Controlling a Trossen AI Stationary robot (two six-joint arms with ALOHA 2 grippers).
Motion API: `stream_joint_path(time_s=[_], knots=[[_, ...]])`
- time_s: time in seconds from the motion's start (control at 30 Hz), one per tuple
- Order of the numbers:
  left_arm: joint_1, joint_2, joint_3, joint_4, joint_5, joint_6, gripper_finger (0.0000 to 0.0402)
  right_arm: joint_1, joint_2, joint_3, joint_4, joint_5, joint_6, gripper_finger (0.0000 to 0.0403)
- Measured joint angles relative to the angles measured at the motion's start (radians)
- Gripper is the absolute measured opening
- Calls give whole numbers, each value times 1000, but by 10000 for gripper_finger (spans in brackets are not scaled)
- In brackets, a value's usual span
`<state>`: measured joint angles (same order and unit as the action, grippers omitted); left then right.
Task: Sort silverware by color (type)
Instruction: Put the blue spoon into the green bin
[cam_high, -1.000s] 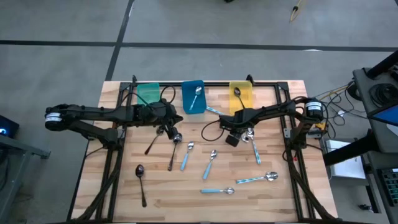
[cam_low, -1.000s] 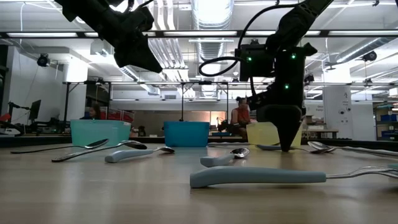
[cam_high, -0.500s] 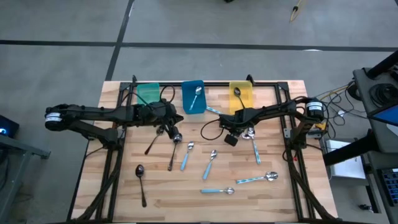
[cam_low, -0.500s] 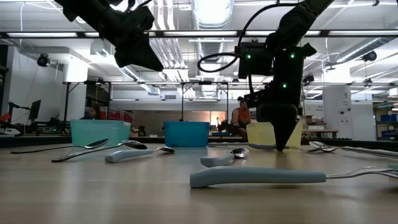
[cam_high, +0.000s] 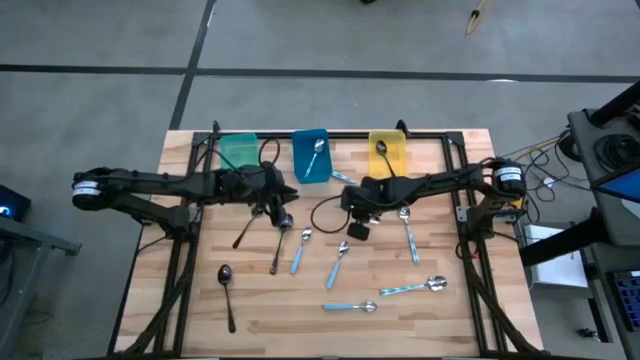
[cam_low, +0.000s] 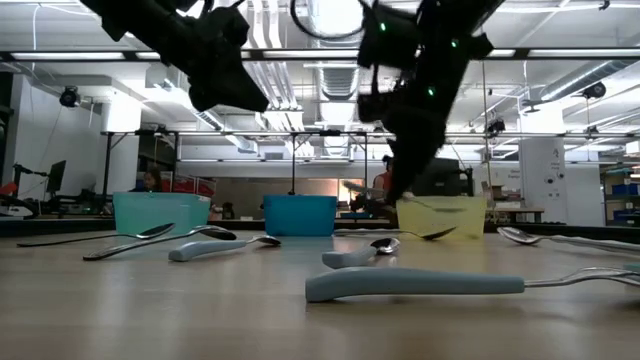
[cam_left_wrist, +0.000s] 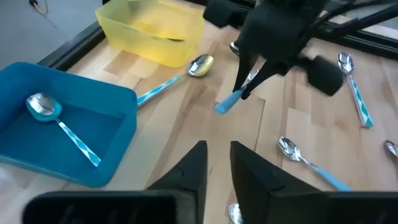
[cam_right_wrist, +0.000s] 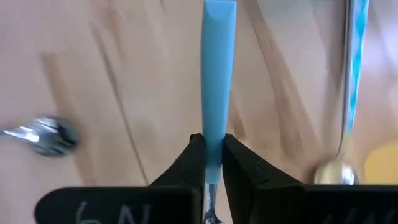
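Note:
My right gripper (cam_right_wrist: 213, 146) hangs above the middle of the table (cam_high: 250, 310), shut on a spoon with a light-blue handle (cam_left_wrist: 227, 103). My left gripper (cam_left_wrist: 217, 158) is raised over the table's left half. Its fingers stand a little apart and nothing is between them. Several blue-handled spoons (cam_high: 340, 262) and three dark spoons (cam_high: 277, 250) lie flat on the wood. A blue-handled spoon (cam_left_wrist: 43, 107) lies in the blue bin (cam_high: 311, 158). A dark one lies in the yellow bin (cam_high: 388, 152). My right gripper pinches the spoon's blue handle (cam_right_wrist: 213, 127) between its two fingers. The handle lies along the fingers and its free end (cam_right_wrist: 219, 18) sticks out past the fingertips. The fingers slant down toward the table's left. The spoon is lifted clear of the table; its bowl end is hidden behind the gripper.
A teal bin (cam_high: 238, 150) stands left of the blue one along the far edge. One blue-handled spoon (cam_left_wrist: 200, 64) lies on the wood beside the yellow bin (cam_left_wrist: 155, 31). Black frame rails (cam_high: 180, 260) run along the table's sides.
My right gripper has risen from the table and swung toward the table's left edge, tipping as it went. It has carried the blue-handled spoon up clear of the wood. The other spoons lie where they were.

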<state>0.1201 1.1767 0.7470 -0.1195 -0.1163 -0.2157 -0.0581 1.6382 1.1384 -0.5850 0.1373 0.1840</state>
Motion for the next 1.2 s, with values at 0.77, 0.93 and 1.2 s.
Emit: stream_joint_path(time_s=[0.77, 0.93, 1.2], knots=[[-15, 1, -348, 724, 3, 20, 164, 104, 0, 197, 97, 336, -393, 20], [-15, 48, -299, 736, -2, 20, 164, 104, 1, 198, 141, 337, -440, 20], [-15, 201, -183, 733, -5, 14, 164, 104, 1, 197, 144, 357, -471, 20]])
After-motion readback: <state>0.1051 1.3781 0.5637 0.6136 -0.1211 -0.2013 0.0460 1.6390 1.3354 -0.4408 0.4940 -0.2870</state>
